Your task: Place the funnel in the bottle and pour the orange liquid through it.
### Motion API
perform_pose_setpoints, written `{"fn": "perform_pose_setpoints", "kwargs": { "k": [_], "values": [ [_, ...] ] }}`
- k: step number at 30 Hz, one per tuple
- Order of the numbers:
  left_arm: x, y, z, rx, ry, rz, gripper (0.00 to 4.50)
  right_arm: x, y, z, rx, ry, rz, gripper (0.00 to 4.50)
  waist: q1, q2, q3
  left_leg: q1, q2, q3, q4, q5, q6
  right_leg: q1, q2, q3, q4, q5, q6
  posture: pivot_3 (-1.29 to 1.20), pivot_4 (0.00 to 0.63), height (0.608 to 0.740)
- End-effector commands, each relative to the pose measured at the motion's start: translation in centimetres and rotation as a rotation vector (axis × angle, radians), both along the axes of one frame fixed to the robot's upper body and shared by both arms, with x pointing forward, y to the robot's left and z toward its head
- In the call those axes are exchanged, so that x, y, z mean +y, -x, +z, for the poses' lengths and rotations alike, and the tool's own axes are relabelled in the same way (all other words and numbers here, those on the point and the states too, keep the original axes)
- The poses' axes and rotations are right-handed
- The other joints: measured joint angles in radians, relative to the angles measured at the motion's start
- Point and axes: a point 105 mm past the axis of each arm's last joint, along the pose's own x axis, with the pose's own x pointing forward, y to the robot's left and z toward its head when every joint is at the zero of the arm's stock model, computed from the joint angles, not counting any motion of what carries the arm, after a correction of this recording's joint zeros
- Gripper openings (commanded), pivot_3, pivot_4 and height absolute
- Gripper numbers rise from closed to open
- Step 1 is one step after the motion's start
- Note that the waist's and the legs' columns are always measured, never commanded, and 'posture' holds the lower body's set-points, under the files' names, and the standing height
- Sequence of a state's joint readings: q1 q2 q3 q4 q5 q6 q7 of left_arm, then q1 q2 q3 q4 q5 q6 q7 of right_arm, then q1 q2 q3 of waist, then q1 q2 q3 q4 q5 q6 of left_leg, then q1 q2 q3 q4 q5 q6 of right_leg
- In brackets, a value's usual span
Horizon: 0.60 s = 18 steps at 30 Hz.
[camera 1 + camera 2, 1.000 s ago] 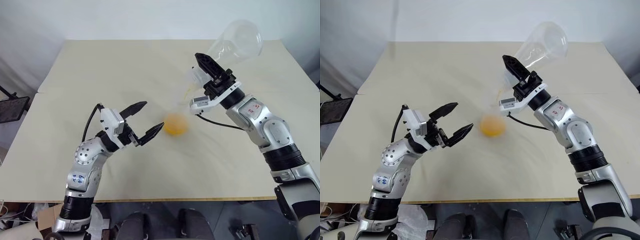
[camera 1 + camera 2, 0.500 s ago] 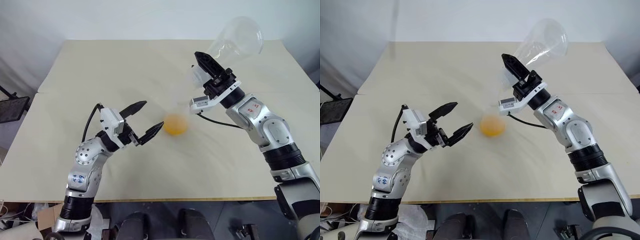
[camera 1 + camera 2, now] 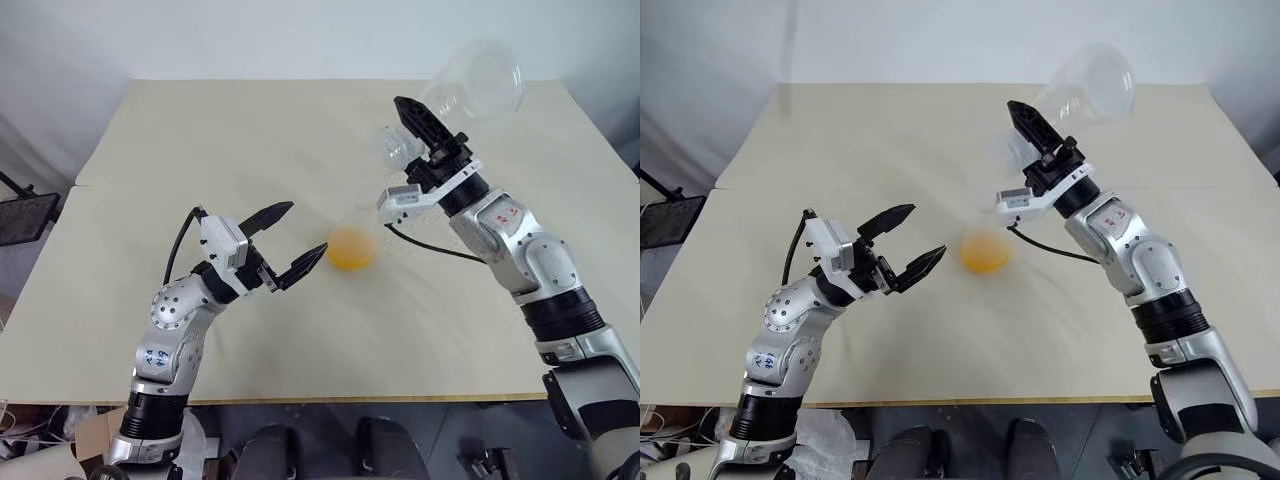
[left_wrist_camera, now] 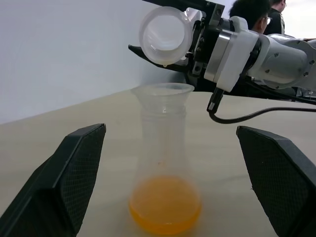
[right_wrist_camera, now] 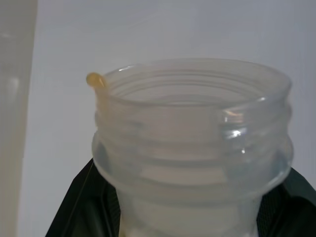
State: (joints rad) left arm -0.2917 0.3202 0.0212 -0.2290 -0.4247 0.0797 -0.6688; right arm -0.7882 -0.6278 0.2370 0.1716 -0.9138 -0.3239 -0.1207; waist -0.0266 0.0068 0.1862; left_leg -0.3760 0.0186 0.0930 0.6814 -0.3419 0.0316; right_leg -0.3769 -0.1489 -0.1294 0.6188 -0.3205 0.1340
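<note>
The bottle (image 3: pixel 355 225) stands upright at the table's middle, with the orange liquid (image 3: pixel 351 248) pooled in its round base. The clear funnel (image 4: pixel 162 91) sits in its neck. My right gripper (image 3: pixel 405 135) is shut on the neck of a clear wide-mouthed flask (image 3: pixel 472 78), held tilted above and behind the bottle, its mouth (image 4: pixel 164 33) just over the funnel. The flask looks drained; an orange drop (image 5: pixel 95 79) clings to its rim. My left gripper (image 3: pixel 305 230) stands open just left of the bottle, higher than its base, touching nothing.
The cream table (image 3: pixel 200 130) stretches wide on all sides of the bottle, with its front edge near me. A person's head (image 4: pixel 252 12) shows behind the right arm in the left wrist view.
My right wrist has rolled and the flask has tipped back from its steeper pour. The thin orange stream into the funnel has stopped. The left arm has stayed still.
</note>
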Motion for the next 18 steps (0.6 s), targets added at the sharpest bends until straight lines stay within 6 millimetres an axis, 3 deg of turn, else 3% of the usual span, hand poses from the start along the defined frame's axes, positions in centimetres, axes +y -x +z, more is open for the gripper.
{"fn": "perform_pose_setpoints", "kwargs": {
  "k": [1,4,6,8,10,15,18],
  "values": [
    [0.0,0.6,0.9,-0.048,-0.001,-0.005,4.50,-2.0,0.3,2.3,0.020,-0.188,0.007,2.63,0.000,0.000,0.000,0.000,0.000,0.000,0.000,0.000,0.000,0.000,0.000,0.000,0.000,0.000,0.000,0.00,0.150,0.740],
    [0.0,0.6,1.0,-0.047,-0.013,-0.012,4.50,-5.2,-0.2,2.9,0.226,-0.588,0.077,2.63,0.000,0.000,0.000,0.000,0.000,0.000,0.000,0.000,0.000,0.000,0.000,0.000,0.000,0.000,0.000,0.00,0.150,0.740],
    [0.1,0.6,1.0,-0.047,-0.015,-0.013,4.50,-6.6,-0.5,2.7,0.329,-0.751,0.117,2.63,0.001,0.000,0.000,0.000,0.001,0.000,0.000,0.000,0.000,0.000,0.000,-0.001,0.000,0.000,0.000,0.00,0.150,0.740],
    [0.1,0.6,1.0,-0.044,-0.020,-0.017,4.50,-8.4,-0.9,1.4,0.487,-0.934,0.178,2.63,0.002,0.000,0.000,0.000,0.000,-0.001,0.000,0.000,0.000,0.001,0.000,-0.001,0.001,0.000,0.000,0.00,0.150,0.740],
    [0.1,0.6,1.0,-0.041,-0.026,-0.025,4.50,-11.6,-1.6,-0.7,0.602,-1.117,0.137,2.63,0.004,0.000,0.000,0.000,0.000,-0.001,0.000,0.000,0.001,0.001,0.000,-0.001,0.001,0.000,0.000,0.00,0.150,0.740],
    [0.0,0.5,1.0,-0.039,-0.030,-0.032,4.50,-17.6,-1.8,-3.9,0.661,-1.390,0.055,2.63,0.003,0.000,0.000,0.000,0.000,-0.001,0.000,0.000,0.001,0.001,0.000,-0.001,0.001,0.000,0.000,0.00,0.150,0.740],
    [-0.1,0.5,1.0,-0.039,-0.029,-0.034,4.50,-19.7,-1.9,-5.2,0.672,-1.466,-0.003,2.63,0.001,0.000,0.000,0.000,0.000,0.000,0.000,0.000,0.001,0.001,0.000,-0.001,0.001,0.000,0.000,0.00,0.150,0.740]
  ]
}}
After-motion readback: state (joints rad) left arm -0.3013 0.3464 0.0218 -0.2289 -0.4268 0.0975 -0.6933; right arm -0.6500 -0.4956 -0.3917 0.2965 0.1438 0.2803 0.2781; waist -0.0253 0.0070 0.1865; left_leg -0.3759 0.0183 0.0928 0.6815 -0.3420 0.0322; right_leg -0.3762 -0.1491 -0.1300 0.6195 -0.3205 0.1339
